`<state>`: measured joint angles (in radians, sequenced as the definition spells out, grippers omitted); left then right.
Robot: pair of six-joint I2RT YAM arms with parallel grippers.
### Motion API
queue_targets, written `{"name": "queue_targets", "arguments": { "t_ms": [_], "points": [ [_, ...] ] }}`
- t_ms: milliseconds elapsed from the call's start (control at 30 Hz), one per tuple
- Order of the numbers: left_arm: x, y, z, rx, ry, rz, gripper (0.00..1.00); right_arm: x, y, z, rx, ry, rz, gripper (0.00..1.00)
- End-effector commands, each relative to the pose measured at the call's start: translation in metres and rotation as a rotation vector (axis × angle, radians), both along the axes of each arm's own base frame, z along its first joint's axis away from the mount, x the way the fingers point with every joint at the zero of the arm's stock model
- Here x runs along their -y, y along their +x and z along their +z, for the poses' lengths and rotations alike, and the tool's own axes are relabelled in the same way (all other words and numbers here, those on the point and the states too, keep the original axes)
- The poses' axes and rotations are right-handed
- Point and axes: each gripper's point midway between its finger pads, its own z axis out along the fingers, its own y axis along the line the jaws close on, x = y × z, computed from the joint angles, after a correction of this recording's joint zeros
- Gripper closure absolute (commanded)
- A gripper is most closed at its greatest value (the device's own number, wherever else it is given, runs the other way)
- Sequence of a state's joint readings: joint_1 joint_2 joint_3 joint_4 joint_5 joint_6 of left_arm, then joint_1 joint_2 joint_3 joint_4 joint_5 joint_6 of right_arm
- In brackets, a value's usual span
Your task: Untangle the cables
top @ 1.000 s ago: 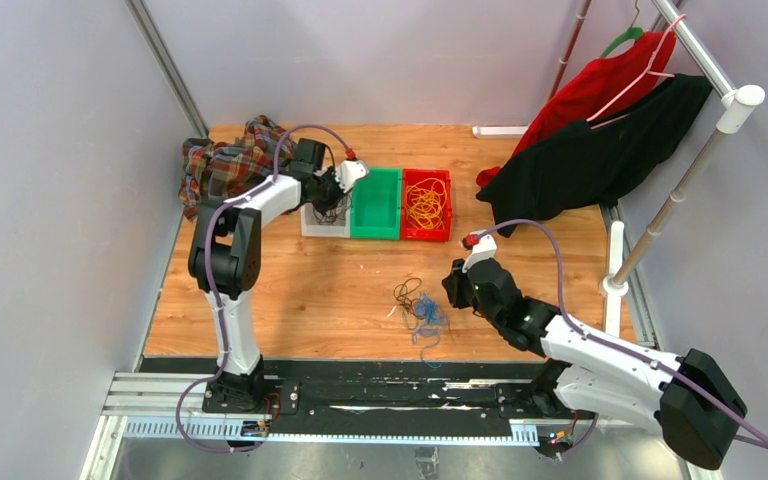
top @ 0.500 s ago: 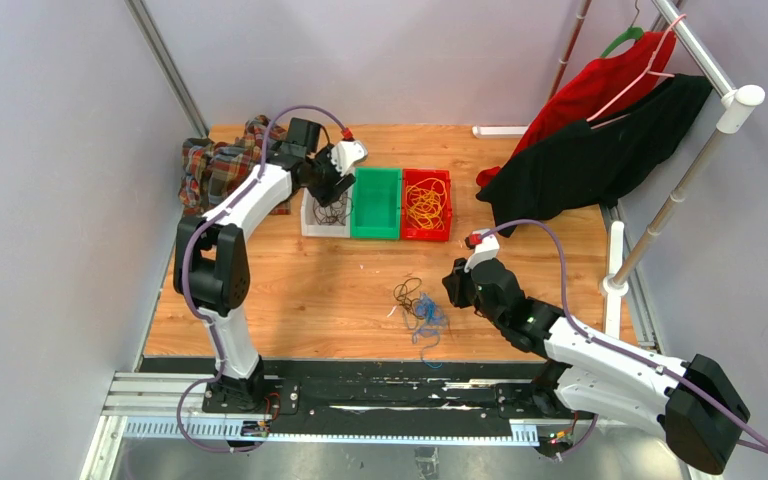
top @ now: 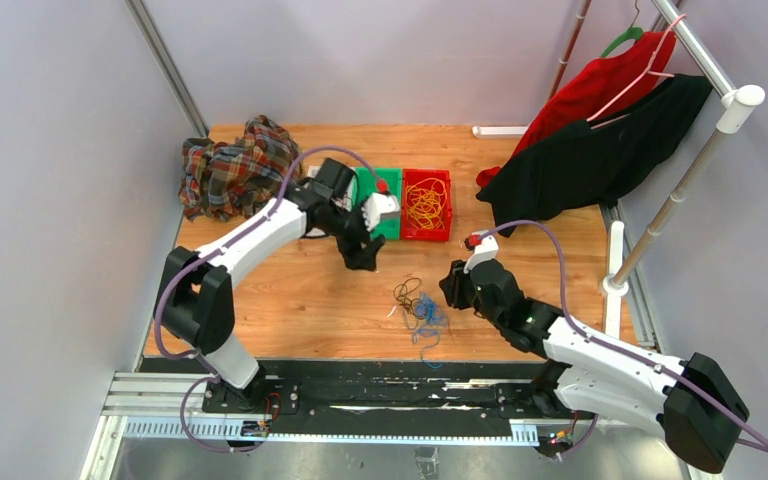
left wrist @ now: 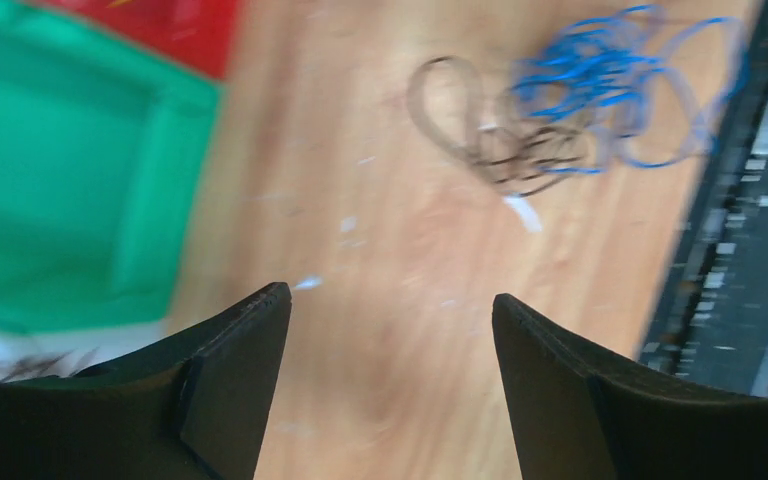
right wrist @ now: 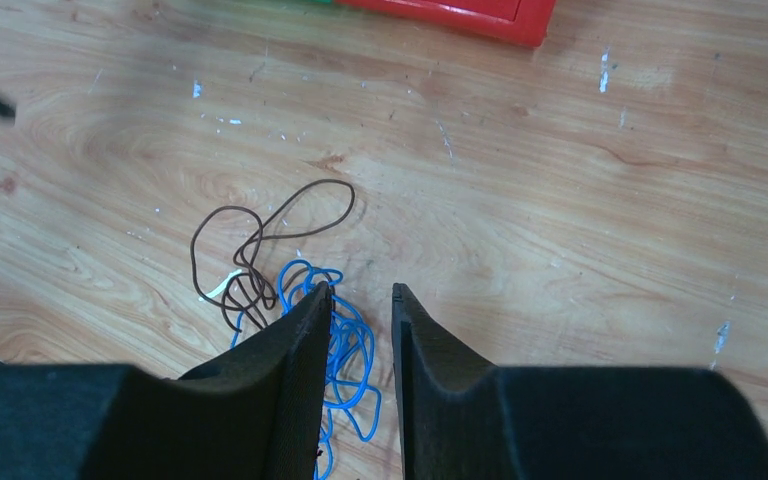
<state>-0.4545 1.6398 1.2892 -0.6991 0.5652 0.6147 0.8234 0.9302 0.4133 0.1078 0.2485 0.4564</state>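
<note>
Beside right tool, tangled cables

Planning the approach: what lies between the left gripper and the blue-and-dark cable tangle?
Only bare tabletop between left gripper and cable tangle, per left wrist view.

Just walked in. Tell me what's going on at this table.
Two robot arms are working on a cable tangle. The left gripper hangs over bare wood beside the green bin, jaws wide open and empty. The right gripper sits low beside the blue cable and dark cable, which lie knotted together on the table; its jaws are narrowly apart, holding nothing. Yellow cables already lie in the red bin.
</note>
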Motion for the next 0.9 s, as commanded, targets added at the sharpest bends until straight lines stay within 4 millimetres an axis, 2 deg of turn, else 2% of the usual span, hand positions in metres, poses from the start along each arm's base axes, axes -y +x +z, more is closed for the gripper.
{"name": "queue_targets", "arguments": {
  "t_ms": [0,133,367,667,733,800,867],
  "points": [
    [0.037,-0.064,-0.002,-0.238,-0.085,-0.036,0.21,0.003,-0.001,-0.008,-0.023,0.019,-0.017,0.71],
    [0.055,-0.078,-0.018,-0.376,-0.097,0.071,0.21,0.004,0.000,-0.005,-0.015,0.023,-0.025,0.71],
    [0.071,-0.067,-0.047,-0.429,-0.120,0.217,0.24,0.005,0.001,-0.002,-0.009,0.020,-0.029,0.72],
    [0.092,-0.073,-0.075,-0.468,-0.111,0.224,0.41,0.008,0.000,-0.002,-0.004,0.012,-0.031,0.73],
    [0.092,-0.074,-0.079,-0.468,-0.101,0.225,0.48,0.009,0.000,-0.002,-0.001,0.013,-0.033,0.73],
    [0.093,-0.072,-0.078,-0.459,-0.099,0.222,0.64,0.008,0.000,-0.002,0.002,0.015,-0.030,0.73],
    [0.091,-0.067,-0.074,-0.426,-0.089,0.220,0.85,0.007,0.000,-0.002,0.002,0.022,-0.024,0.73]
  ]
}}
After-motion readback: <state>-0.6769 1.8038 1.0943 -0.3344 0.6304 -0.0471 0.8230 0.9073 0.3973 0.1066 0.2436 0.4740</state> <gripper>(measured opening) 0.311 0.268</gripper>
